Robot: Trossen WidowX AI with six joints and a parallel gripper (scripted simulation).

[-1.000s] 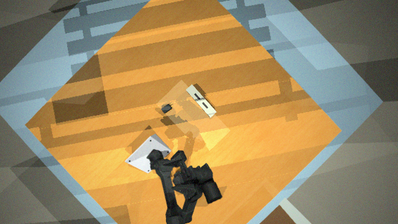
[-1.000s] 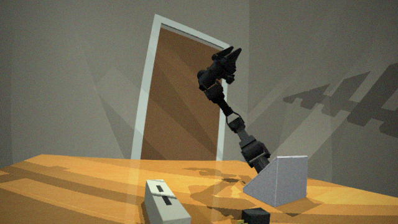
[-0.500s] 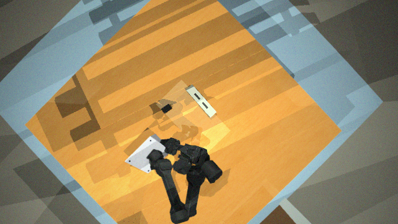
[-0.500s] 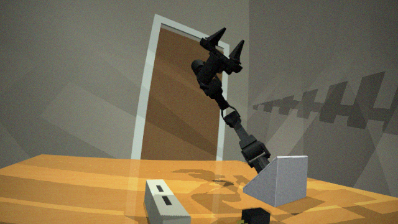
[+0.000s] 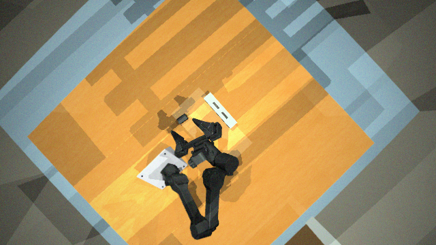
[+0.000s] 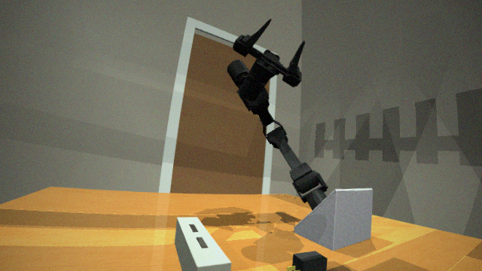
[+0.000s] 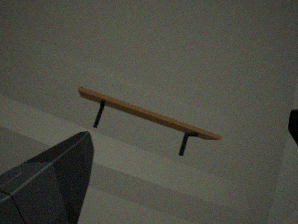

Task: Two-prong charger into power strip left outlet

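The white power strip (image 5: 229, 120) (image 6: 214, 256) lies on the table and shows two dark outlets on its top. The dark charger (image 5: 182, 118) (image 6: 310, 260) lies on the table apart from the strip. Brass prongs show at its side facing the strip in the exterior view. My gripper (image 5: 182, 125) (image 6: 287, 30) is wide open and empty. It is raised high above the table, its fingers pointing upward in the exterior view. In the wrist view one finger is at the lower left and a bit of the other at the right edge. Neither strip nor charger shows there.
The arm rises from a grey wedge-shaped base (image 5: 153, 170) (image 6: 352, 222) on the wooden table (image 5: 306, 163) (image 6: 113, 237). A door (image 6: 218, 120) stands in the wall behind. The wrist view shows a wooden wall shelf (image 7: 145, 113) on two dark brackets.
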